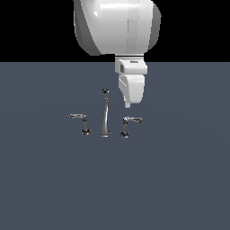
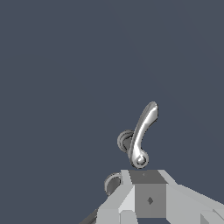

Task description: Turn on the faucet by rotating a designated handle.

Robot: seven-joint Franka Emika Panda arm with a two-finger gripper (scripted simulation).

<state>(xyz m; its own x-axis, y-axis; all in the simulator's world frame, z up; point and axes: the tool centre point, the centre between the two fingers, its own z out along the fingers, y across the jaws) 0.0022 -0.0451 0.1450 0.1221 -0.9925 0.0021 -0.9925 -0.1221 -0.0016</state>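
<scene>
The chrome faucet stands on the grey floor, its tall spout (image 1: 105,114) in the middle. The handle (image 1: 127,124) with its lever jutting to the exterior view's right stands just beside the spout. Its twin (image 1: 82,122) stands on the other side, lever pointing the opposite way. My gripper (image 1: 128,104) hangs a little above and behind the handle, fingers together and holding nothing. In the wrist view the handle's curved lever (image 2: 142,133) lies just beyond my gripper (image 2: 146,175), apart from it.
A round chrome base (image 2: 112,183) shows beside my fingers in the wrist view. The flat grey floor (image 1: 170,179) spreads all around the faucet. My arm's big white body (image 1: 117,24) hangs above.
</scene>
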